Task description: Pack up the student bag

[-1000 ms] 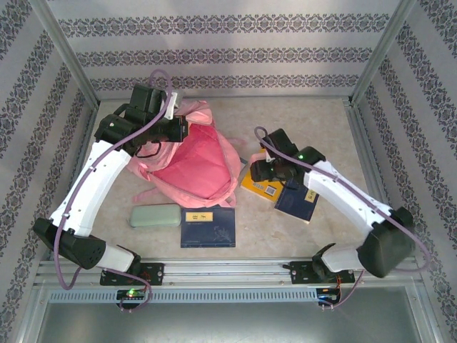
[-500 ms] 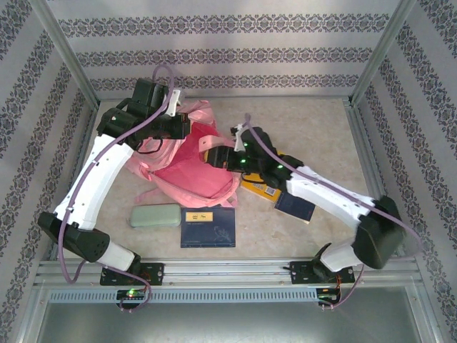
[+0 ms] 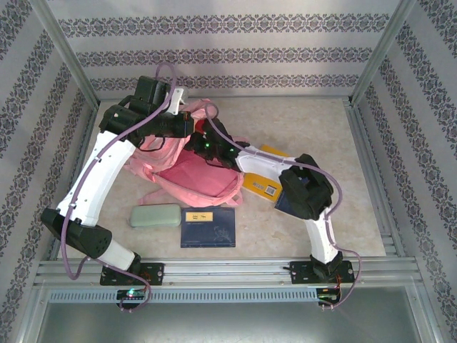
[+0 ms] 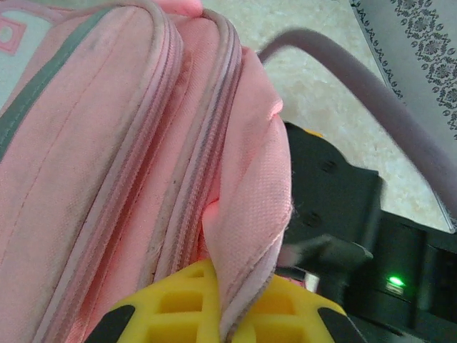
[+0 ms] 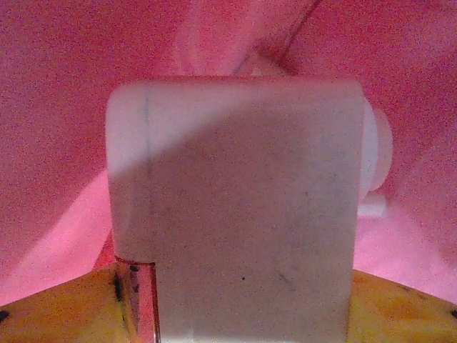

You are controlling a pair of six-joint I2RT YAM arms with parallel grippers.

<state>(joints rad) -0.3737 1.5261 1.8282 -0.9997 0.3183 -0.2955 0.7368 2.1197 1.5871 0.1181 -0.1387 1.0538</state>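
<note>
The student bag (image 3: 194,180), a big soft pink backpack, lies at the left middle of the table with its mouth held up. My left gripper (image 3: 184,127) is shut on a fold of the bag's pink rim (image 4: 246,214), and its yellow fingers (image 4: 171,307) pinch the fabric from both sides. My right gripper (image 3: 205,142) reaches in from the right into the bag's mouth. In the right wrist view it (image 5: 232,318) is shut on a white box-shaped container (image 5: 235,193) with a small cap at its side, with pink lining (image 5: 64,86) all round.
A pale green pencil case (image 3: 155,215) and a dark blue book (image 3: 208,228) lie in front of the bag. A yellow book (image 3: 261,185) and another dark blue book (image 3: 288,204) lie to the right, partly under the right arm. Patterned walls enclose the table.
The right arm has swung left from over the books, and its gripper has gone into the bag's mouth. The left gripper has kept its hold on the rim.
</note>
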